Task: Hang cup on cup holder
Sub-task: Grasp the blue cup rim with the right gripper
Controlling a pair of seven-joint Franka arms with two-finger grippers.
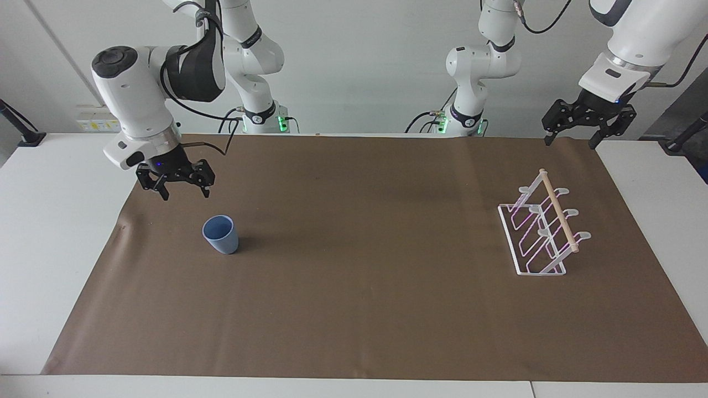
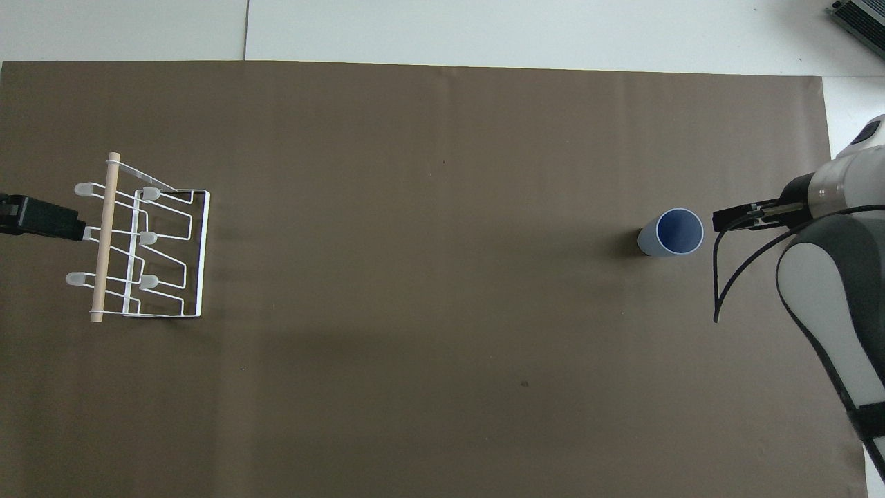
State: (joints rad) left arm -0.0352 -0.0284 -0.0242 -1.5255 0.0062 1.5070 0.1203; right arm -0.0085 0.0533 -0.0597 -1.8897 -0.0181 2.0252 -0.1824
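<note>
The light-blue cup (image 1: 221,235) (image 2: 671,233) stands upright, mouth up, on the brown mat toward the right arm's end. My right gripper (image 1: 185,195) (image 2: 722,221) hangs open and empty well above the mat, higher than the cup and apart from it. The white wire cup holder (image 1: 545,226) (image 2: 142,242) with its wooden dowel stands at the left arm's end, with nothing on its prongs. My left gripper (image 1: 568,142) (image 2: 69,228) waits open and empty in the air by the mat's edge at the robots' end, up above the holder.
A brown mat (image 1: 359,309) covers most of the white table (image 1: 50,221). A black cable (image 2: 719,290) loops down from the right arm's wrist. A grey device (image 2: 861,19) sits at the table's corner farthest from the robots.
</note>
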